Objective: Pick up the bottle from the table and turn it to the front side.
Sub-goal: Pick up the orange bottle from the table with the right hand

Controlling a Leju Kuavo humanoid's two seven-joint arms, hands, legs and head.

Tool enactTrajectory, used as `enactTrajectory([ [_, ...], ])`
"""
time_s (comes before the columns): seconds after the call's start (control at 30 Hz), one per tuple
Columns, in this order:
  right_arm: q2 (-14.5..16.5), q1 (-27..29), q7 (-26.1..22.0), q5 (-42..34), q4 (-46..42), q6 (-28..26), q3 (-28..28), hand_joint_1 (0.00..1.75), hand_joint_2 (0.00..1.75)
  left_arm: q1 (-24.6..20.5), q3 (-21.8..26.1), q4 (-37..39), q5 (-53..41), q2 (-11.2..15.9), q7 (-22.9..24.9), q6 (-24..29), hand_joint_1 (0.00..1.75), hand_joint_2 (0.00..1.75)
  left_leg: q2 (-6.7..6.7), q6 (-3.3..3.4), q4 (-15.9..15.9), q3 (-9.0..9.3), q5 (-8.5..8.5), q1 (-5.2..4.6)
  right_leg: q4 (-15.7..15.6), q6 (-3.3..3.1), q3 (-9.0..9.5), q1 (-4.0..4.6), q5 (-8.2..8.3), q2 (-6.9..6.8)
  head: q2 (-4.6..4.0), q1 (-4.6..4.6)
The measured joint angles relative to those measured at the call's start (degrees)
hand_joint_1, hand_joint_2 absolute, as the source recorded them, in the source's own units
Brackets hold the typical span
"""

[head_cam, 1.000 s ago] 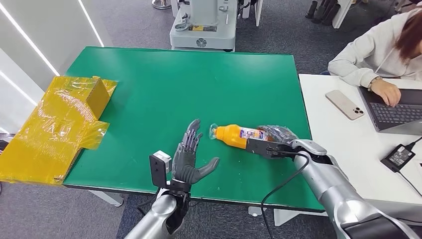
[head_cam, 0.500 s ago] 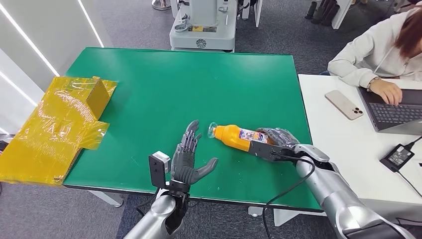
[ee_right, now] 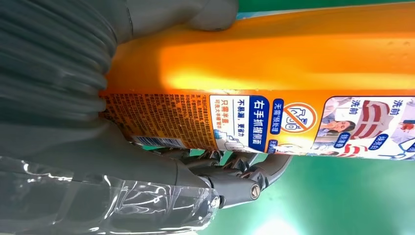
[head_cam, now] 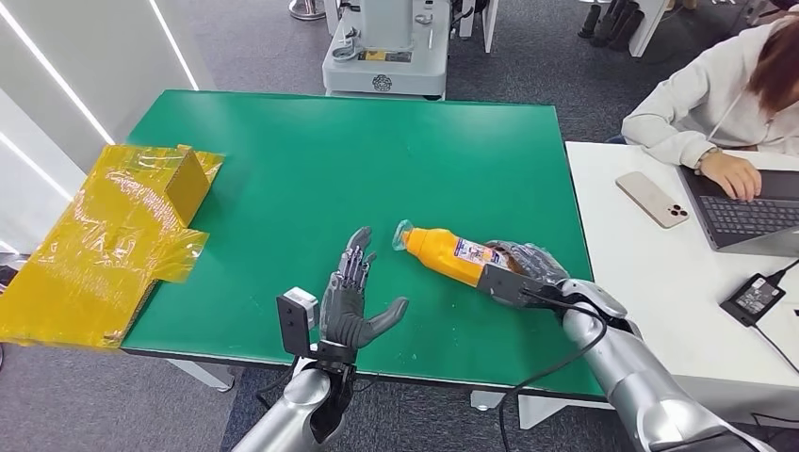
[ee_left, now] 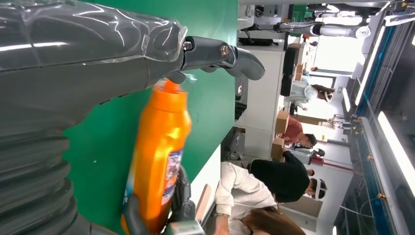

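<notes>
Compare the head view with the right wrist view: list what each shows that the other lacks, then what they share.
Head view alone: the left hand open above the green table's near edge, the yellow wrapped cardboard at the table's left side, a person typing on a laptop, a phone, and the bottle's clear cap end.

Right wrist view alone: the label's fine print and barcode, readable up close.

Both: the orange bottle gripped by the right hand, over the green table.
</notes>
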Motion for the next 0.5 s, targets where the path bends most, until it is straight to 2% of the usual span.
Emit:
enactTrajectory([
  [0.17,0.85,5.10,-5.26,-8.16,-5.23,-3.88,-5.75,1.75,1.75,0.04,0.11,-1.04,-0.96,0.24,0.67,0.18,0.00,1.75,-0.05,0.00,-0.02,-0.07,-0.01,0.01,0.00,0.01,-0.07,0.01,-0.04,-0.04,0.00,-0.01],
  [0.37,3.06,14.72,-5.82,-11.38,-16.70,-7.89,-12.91,1.75,1.75,0.39,0.41,-2.01,-1.83,0.87,1.02,-0.13,0.00,1.75,-0.09,0.01,-0.08,-0.16,-0.07,0.02,0.00,-0.01,-0.16,0.03,-0.11,-0.10,0.00,-0.01],
  [0.5,3.73,17.81,-5.79,-11.60,-21.03,-8.37,-15.39,1.75,1.75,0.62,0.42,-2.17,-1.94,1.04,1.02,-0.19,0.00,1.75,-0.08,0.02,-0.09,-0.20,-0.06,0.01,0.00,-0.01,-0.20,0.02,-0.11,-0.09,0.00,-0.01],
])
